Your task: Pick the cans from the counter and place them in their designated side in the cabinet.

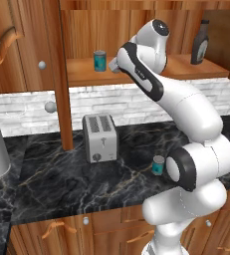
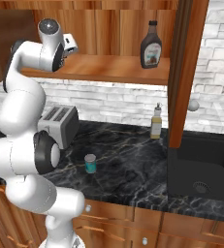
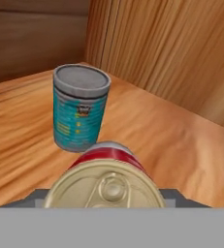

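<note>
Red-labelled can (image 3: pixel 106 186) sits against the jaws, teal can (image 3: pixel 79 107) beyond.

Arm (image 1: pixel 186 107): glossy white rounded shell segments, bulbous at the joints. Dark, near-black bands separate the segments; a large dark disc with a pale grey centre caps the elbow joint (image 1: pixel 178 169). Wrist housing (image 1: pixel 159 27), just behind the claw, ends in a round dark cap with a small pale dot. Base column (image 2: pixel 60 227) white, smooth. No cables or screws discernible.
</note>
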